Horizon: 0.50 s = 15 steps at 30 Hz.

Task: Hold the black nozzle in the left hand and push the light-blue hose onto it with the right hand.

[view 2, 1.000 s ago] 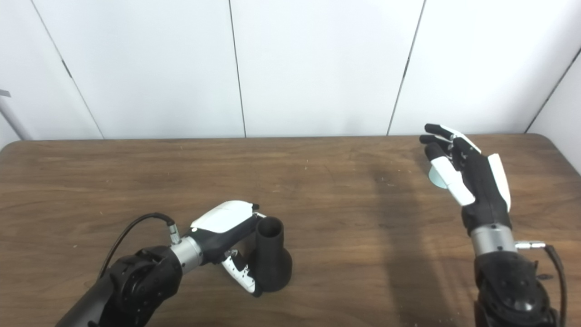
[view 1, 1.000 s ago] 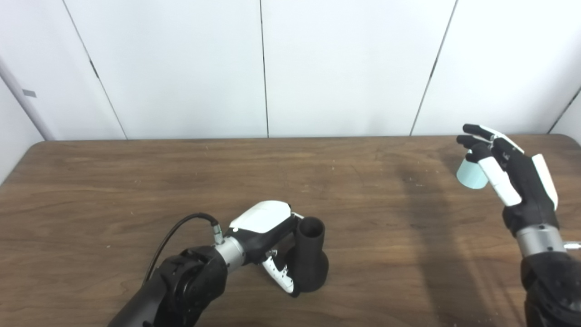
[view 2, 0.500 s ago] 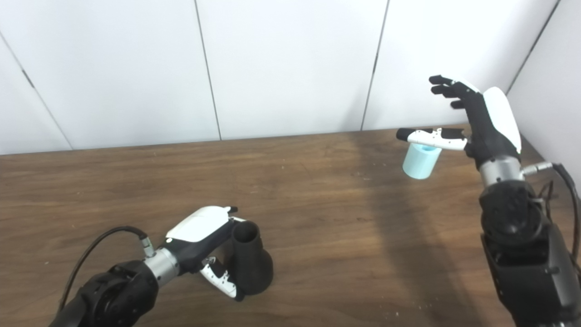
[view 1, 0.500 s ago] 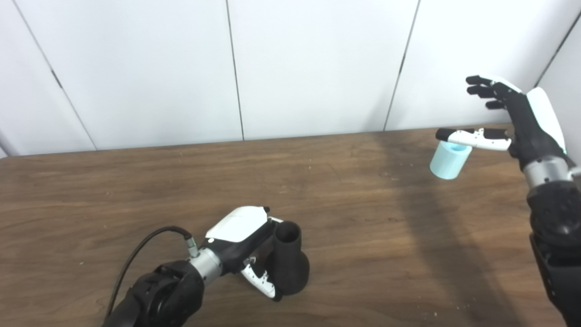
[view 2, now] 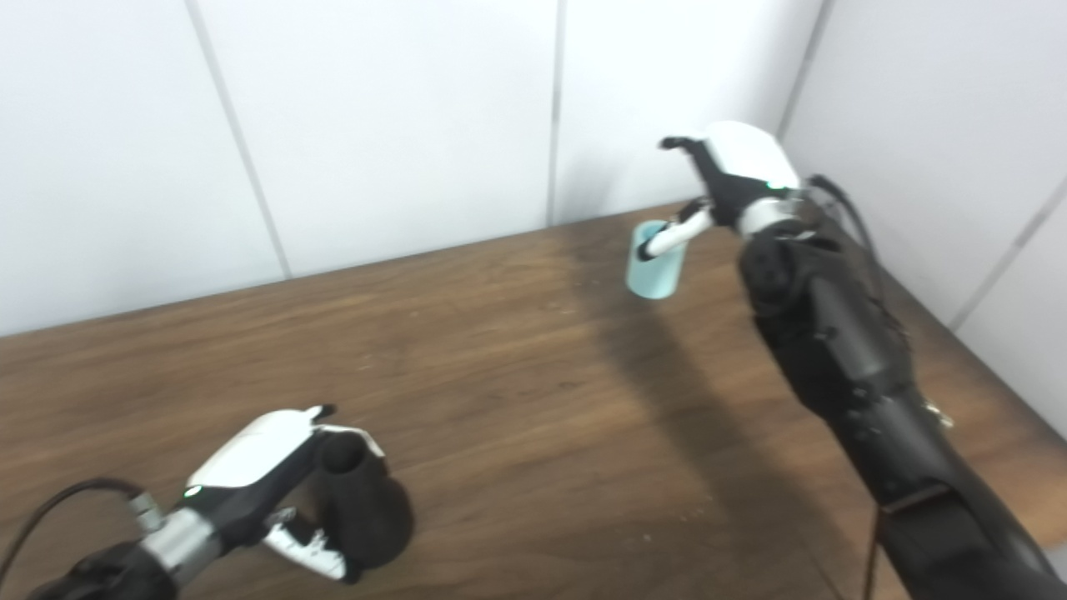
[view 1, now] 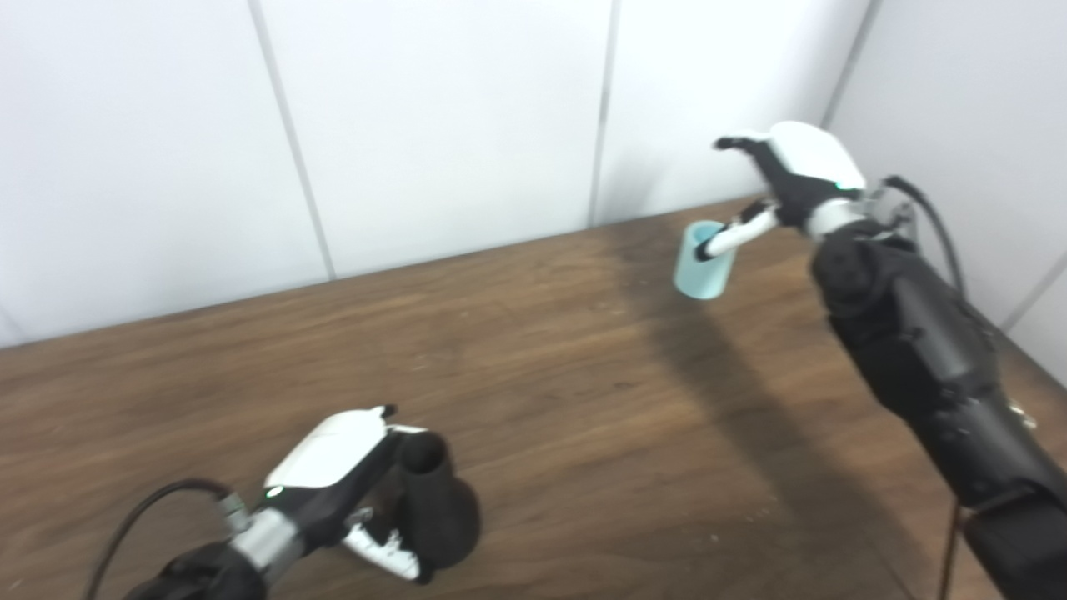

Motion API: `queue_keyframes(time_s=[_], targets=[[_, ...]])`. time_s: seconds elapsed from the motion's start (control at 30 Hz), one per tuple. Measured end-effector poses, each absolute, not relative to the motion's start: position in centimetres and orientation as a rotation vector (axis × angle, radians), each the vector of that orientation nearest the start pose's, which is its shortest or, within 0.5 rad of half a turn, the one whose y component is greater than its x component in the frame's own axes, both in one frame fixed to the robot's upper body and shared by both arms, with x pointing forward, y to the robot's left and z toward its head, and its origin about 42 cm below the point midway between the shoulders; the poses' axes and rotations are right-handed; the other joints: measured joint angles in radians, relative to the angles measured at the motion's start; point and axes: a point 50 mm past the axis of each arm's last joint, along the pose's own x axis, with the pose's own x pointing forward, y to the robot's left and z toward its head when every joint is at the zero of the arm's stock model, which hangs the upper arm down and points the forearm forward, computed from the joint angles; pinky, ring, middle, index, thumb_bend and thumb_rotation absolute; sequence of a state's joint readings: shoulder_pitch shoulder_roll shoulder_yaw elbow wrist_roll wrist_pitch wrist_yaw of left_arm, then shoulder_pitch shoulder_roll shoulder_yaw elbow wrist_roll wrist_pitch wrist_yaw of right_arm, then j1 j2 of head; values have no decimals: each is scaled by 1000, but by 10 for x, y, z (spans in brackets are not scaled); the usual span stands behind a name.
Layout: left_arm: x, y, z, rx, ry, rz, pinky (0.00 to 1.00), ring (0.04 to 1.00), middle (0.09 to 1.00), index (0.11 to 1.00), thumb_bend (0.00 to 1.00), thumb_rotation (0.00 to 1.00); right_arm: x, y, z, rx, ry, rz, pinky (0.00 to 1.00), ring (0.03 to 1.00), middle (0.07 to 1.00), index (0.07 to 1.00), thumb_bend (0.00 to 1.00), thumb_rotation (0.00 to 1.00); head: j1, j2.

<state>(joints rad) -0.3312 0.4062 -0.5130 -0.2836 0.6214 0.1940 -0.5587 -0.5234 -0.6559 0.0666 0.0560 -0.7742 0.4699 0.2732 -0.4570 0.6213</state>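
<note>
Hose (view 1: pixel 702 262): light-blue, short, upright at the far right of the table (view 1: pixel 542 350), well apart from the nozzle.
Nozzle (view 1: pixel 432 510): black, upright on its flared base, near the front left, open mouth up.
Left hand (view 1: pixel 350 479): wrapped around the nozzle, thumb low, holding firm.
Right hand (view 1: pixel 779 183): spread wide above the hose, thumb dipped across its open top, no grip yet.
Next up: close around the hose wall, not the rim; lift clear, carry across, line up over the mouth.
Watch for: tipping the light tube.
</note>
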Motion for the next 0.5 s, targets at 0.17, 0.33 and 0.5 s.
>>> queue_keyframes(time_s=[0.17,0.33,0.5], targets=[[320,166,201,1154,-215,-825,1000,717,506,470,520,0,436,-395,303,-1303,192,-254,909,926,883,846,925,207,-15,-2],[319,168,200,1150,-220,-830,1000,715,518,461,519,0,452,-394,306,-1273,247,-230,868,924,892,846,948,157,-26,2],[318,172,200,1145,-228,-839,1000,714,520,460,518,0,461,-401,299,-1273,336,-195,702,875,875,848,954,157,-31,5]])
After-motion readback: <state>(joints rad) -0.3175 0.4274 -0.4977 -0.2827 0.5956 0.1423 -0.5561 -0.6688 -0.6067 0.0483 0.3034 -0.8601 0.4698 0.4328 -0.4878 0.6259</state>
